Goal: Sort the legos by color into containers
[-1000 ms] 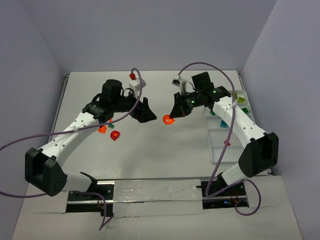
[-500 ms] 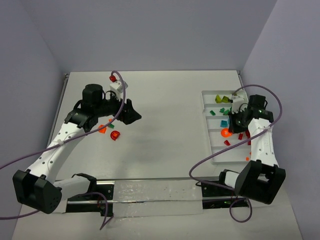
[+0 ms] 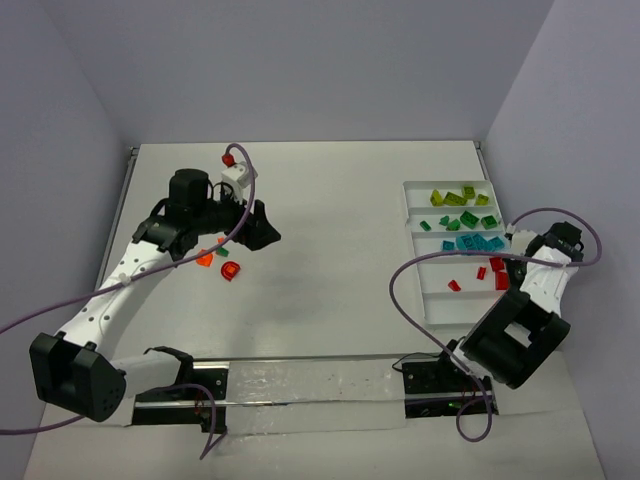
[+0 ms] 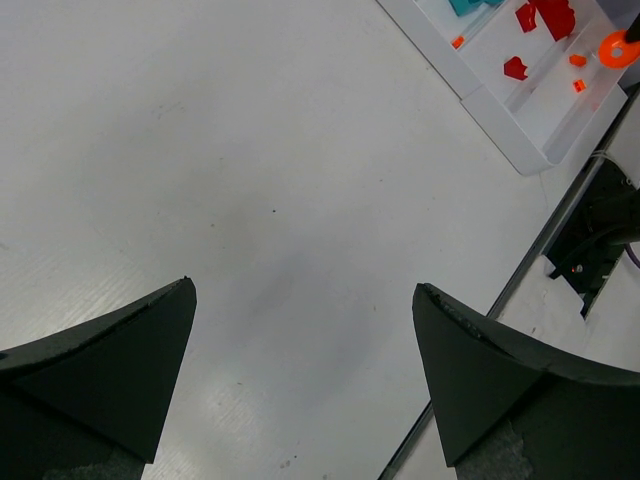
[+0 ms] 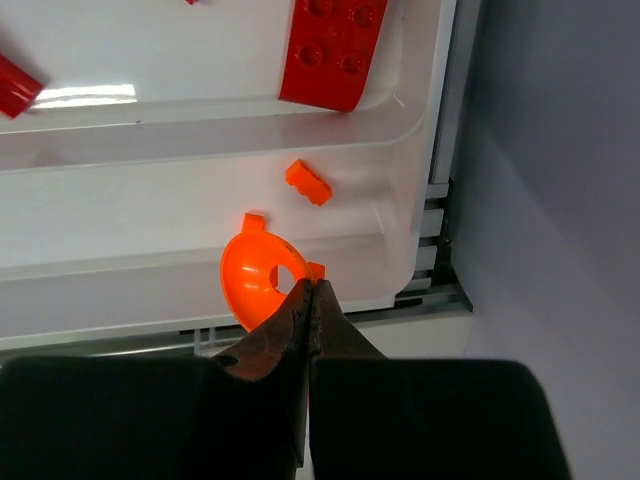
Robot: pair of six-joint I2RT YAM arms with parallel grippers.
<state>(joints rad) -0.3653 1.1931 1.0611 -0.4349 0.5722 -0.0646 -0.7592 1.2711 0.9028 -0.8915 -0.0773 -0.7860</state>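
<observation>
Top cam, lower right of frame: the right arm (image 3: pixel 515 335) folds back tight so the right gripper (image 5: pixel 310 290) hangs over the near end of the white tray (image 3: pixel 425 305). Wrist cam shows that claw pinched closed on the rim of an orange curved lego (image 5: pixel 255 280). A small orange brick (image 5: pixel 308 184) lies in the compt. just beyond, so this looks like the orange slot, and letting go there seems the step in hand. Left-centre of the top cam, four loose legos wait on the table (image 3: pixel 330 260): a red lego (image 3: pixel 230 270), a flat orange lego, a small orange lego and a tiny dark green lego (image 3: pixel 222 240). Just up-right of them the left gripper (image 4: pixel 303 290) hovers w/ claw wide open, holding nothing, prob. poised for the next pick. Upper right, the farther tray compts. hold red pieces (image 3: pixel 500 281), teal pieces (image 3: pixel 473 242), dark green pieces (image 3: pixel 466 220) and lime pieces (image 3: pixel 455 197), one colour per slot.
</observation>
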